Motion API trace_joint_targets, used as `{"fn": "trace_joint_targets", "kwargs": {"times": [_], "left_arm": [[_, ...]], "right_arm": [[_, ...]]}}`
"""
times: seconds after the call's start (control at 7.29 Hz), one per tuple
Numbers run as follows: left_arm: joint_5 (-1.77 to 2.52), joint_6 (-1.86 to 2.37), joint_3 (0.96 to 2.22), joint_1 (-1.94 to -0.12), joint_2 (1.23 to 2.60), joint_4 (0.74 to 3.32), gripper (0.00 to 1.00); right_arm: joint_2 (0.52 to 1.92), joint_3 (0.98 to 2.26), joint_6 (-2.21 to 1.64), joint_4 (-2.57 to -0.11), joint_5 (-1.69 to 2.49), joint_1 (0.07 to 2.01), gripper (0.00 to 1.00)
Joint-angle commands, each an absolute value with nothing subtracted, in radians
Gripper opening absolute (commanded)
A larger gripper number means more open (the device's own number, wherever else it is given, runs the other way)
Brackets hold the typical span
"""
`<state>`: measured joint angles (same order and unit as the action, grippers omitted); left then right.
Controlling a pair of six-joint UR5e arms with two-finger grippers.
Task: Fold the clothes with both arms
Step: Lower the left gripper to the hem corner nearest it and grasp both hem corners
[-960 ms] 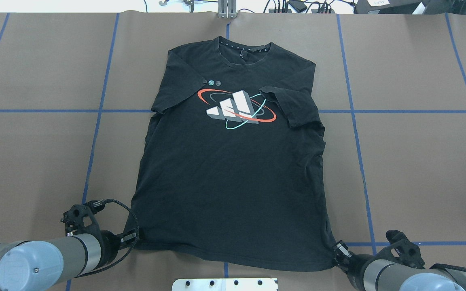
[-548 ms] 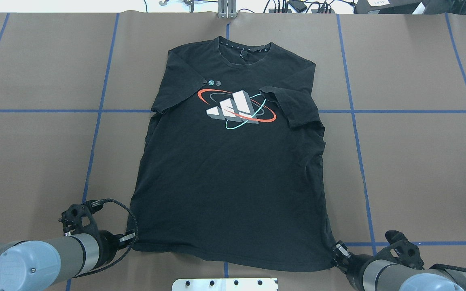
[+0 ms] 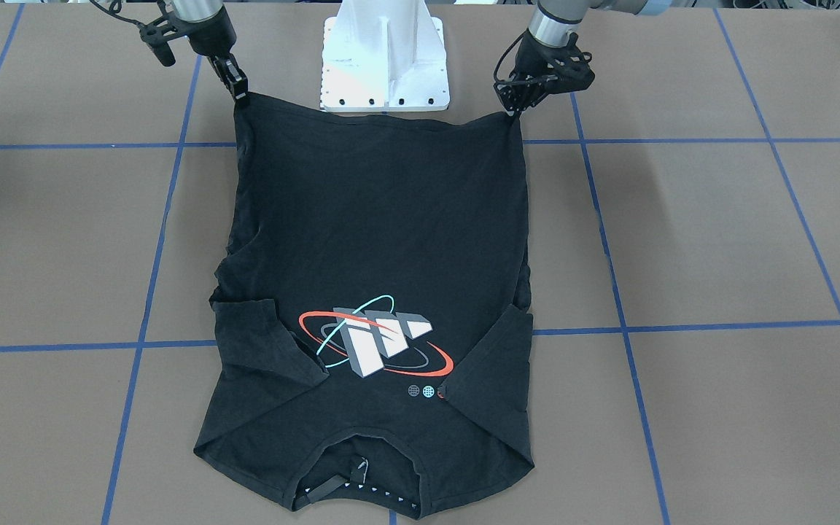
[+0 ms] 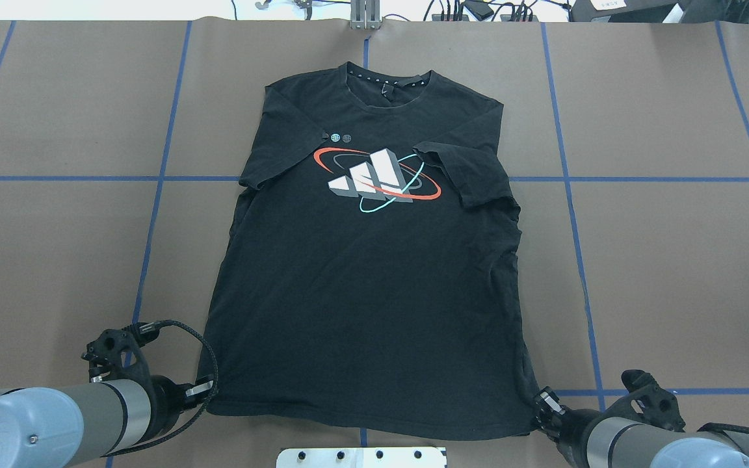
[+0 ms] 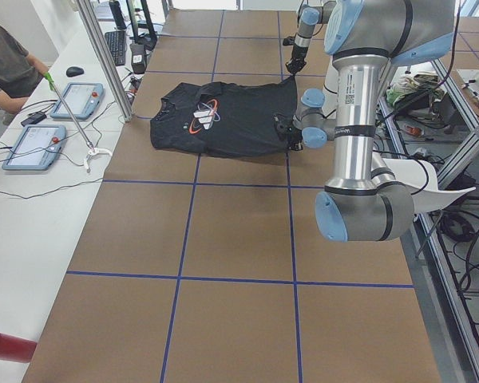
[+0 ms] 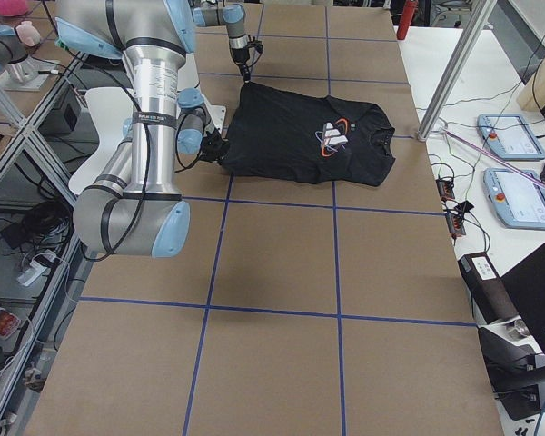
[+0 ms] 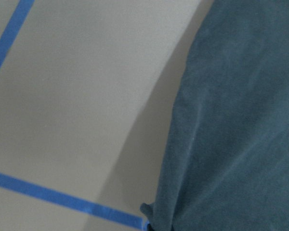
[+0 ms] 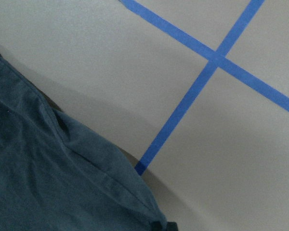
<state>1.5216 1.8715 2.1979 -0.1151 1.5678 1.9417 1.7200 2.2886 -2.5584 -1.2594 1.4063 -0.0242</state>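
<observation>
T-shirt (image 4: 374, 292) hem has slid nearer the pedestal (image 4: 361, 457): I hold left pincer (image 4: 202, 390) and right pincer (image 4: 543, 403) clamped on its corners, tensioning the cloth flat for folding.

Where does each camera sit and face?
Front-facing: across the brown table, facing the robot; left gripper, right gripper pinch the black printed T-shirt.
Overhead: behind the robot, looking forward-down; silver-grey left arm, right arm.
Exterior left: table's left end; left arm nearest.
Exterior right: opposite end; right arm nearest.
Wrists: down onto hem corners; no arm.
All share the T-shirt.
</observation>
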Motion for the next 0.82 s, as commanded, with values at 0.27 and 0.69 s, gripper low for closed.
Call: {"fn": "trace_joint_targets", "kwargs": {"times": [0.27,0.69], "left_arm": [[1.595,1.972,2.379,-0.103,1.569,1.899,0.0],[1.632,1.971,2.431,-0.196,1.616,1.898,0.0]], "right_arm": [[1.836,2.411,-2.533,-1.258,1.485,-0.011,0.0],[1.818,2.433,-2.447,-1.264,1.665,0.229,0.0]]}}
